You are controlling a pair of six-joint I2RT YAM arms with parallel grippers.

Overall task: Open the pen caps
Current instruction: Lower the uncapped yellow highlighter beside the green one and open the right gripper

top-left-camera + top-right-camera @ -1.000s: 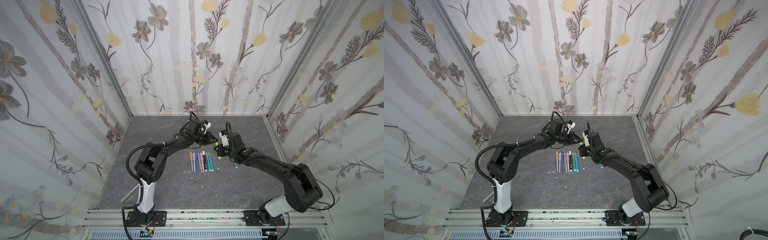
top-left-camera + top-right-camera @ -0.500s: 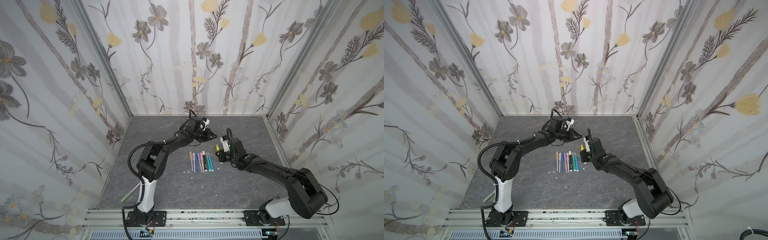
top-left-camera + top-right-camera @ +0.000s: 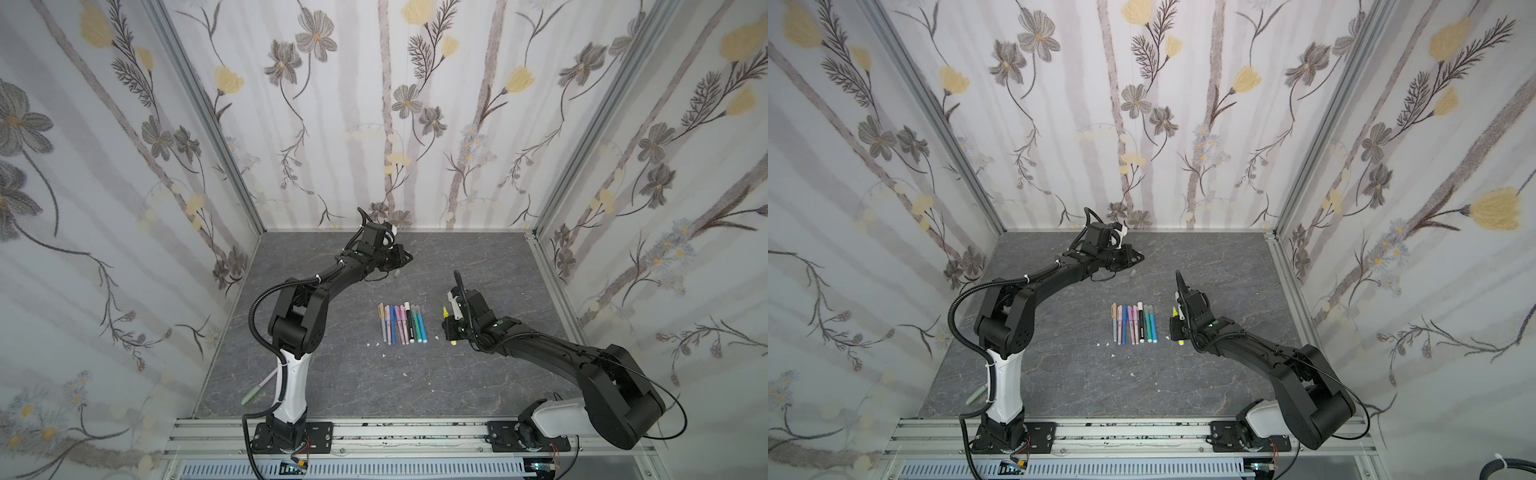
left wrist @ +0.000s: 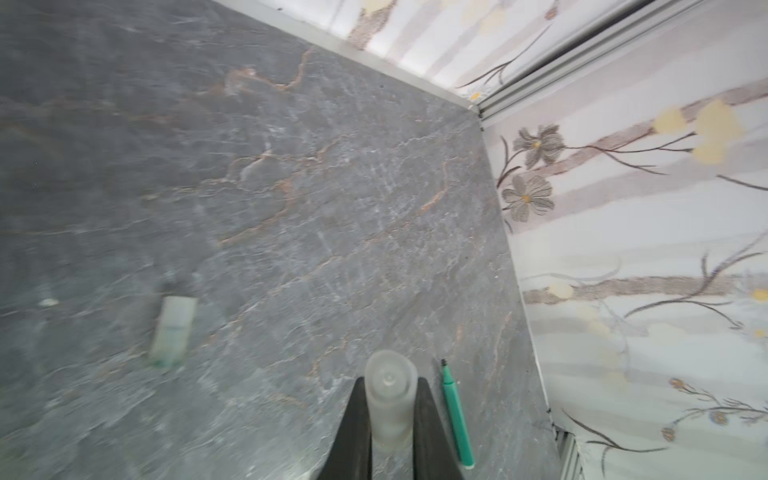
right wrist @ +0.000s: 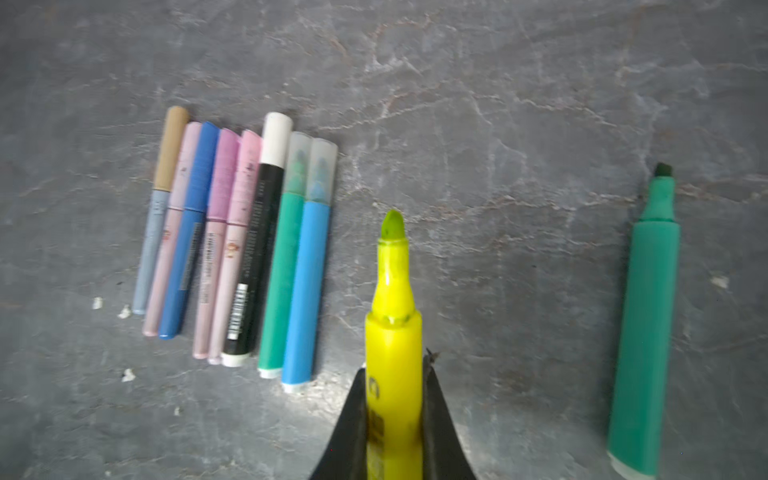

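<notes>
In the left wrist view my left gripper is shut on a translucent grey pen cap, held just above the table. A second translucent cap lies loose nearby, and in both top views it sits just below that gripper. My right gripper is shut on the barrel of an uncapped yellow marker with its tip bare. Several capped pens lie in a row to its left, at the table's middle. In a top view the right gripper hovers right of that row.
An uncapped green marker lies beside the yellow one, on the side away from the row. A pale green pen lies on the table by the left arm's base. Small white specks dot the grey marble-look table. Flowered walls enclose three sides.
The two grippers, close together a second ago, have drawn apart. The right one moved toward the front with the yellow marker, and the left one stayed at the back with the cap.
</notes>
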